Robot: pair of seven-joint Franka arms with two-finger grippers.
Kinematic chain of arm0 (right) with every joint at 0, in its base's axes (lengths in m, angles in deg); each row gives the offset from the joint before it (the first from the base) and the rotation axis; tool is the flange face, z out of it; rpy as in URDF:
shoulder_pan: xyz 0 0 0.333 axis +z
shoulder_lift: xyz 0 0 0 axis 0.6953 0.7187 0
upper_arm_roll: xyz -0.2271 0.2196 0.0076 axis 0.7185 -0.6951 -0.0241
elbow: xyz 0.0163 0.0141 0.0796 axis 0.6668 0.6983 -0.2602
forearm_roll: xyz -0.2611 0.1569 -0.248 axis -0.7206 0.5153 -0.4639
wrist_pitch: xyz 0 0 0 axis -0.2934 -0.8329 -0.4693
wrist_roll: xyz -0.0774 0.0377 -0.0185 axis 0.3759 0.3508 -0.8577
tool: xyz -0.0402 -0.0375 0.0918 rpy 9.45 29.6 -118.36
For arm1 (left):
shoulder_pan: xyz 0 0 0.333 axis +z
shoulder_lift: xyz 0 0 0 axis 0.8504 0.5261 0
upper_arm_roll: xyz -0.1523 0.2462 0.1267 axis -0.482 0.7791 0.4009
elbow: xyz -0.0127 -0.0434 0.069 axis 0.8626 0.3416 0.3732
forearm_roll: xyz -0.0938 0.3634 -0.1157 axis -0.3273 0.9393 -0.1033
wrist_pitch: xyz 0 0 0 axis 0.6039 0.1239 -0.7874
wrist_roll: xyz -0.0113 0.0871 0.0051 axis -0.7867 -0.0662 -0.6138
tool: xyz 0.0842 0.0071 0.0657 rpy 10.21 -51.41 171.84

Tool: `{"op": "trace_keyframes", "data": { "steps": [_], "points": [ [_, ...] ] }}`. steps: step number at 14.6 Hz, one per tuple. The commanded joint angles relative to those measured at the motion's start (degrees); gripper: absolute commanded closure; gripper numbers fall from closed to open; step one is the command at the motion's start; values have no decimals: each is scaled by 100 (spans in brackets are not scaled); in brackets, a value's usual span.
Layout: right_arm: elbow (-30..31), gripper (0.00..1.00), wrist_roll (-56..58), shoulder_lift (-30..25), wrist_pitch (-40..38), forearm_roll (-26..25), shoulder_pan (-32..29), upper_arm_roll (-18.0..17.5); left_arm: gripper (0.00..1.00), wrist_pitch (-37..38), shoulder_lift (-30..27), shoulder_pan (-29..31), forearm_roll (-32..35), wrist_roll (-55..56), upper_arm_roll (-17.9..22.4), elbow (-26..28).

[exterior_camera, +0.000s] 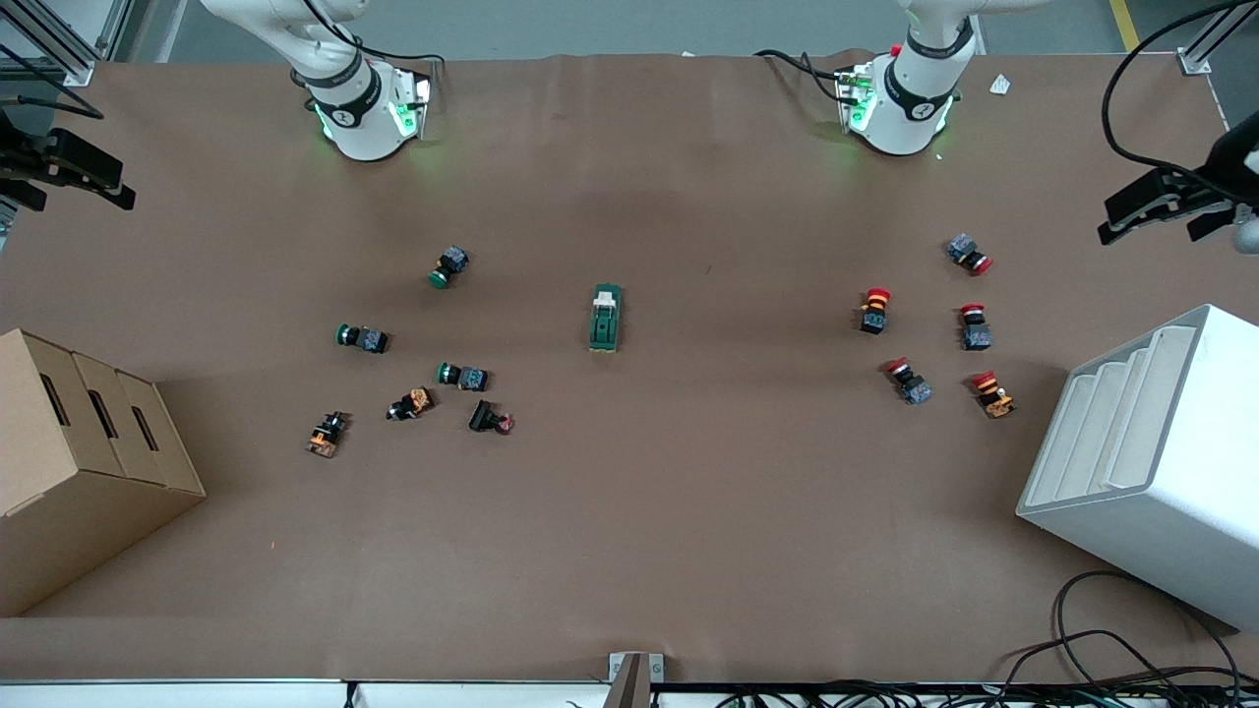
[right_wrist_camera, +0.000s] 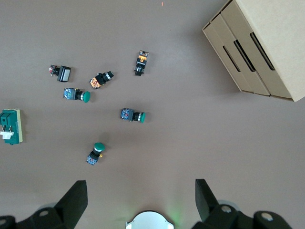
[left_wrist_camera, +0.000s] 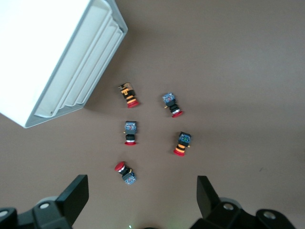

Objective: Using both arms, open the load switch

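Your load switch (exterior_camera: 605,318) lies mid-table between both arms, its long axis running toward the front camera. The left gripper (left_wrist_camera: 143,200) and right gripper (right_wrist_camera: 141,200) hang high at opposite table ends, fingers spread, empty, about equally distant.

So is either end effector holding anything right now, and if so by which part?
Nothing is held. The left end effector and the right end effector are both open and empty, high over the table; the load switch lies untouched mid-table.
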Motion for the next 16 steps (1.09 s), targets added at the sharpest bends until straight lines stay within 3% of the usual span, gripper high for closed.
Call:
{"op": "trace_keyframes", "data": {
  "steps": [1,10,16],
  "points": [
    [155,0,59,-166,70,8,-34,-22,0,-138,-141,-122,29,55,-118,155],
    [146,0,59,-166,70,8,-34,-22,0,-226,-493,-333,37,169,-127,524],
    [137,0,59,-166,62,8,-26,-22,0,-191,-309,-315,108,160,-153,278]
  ]
}}
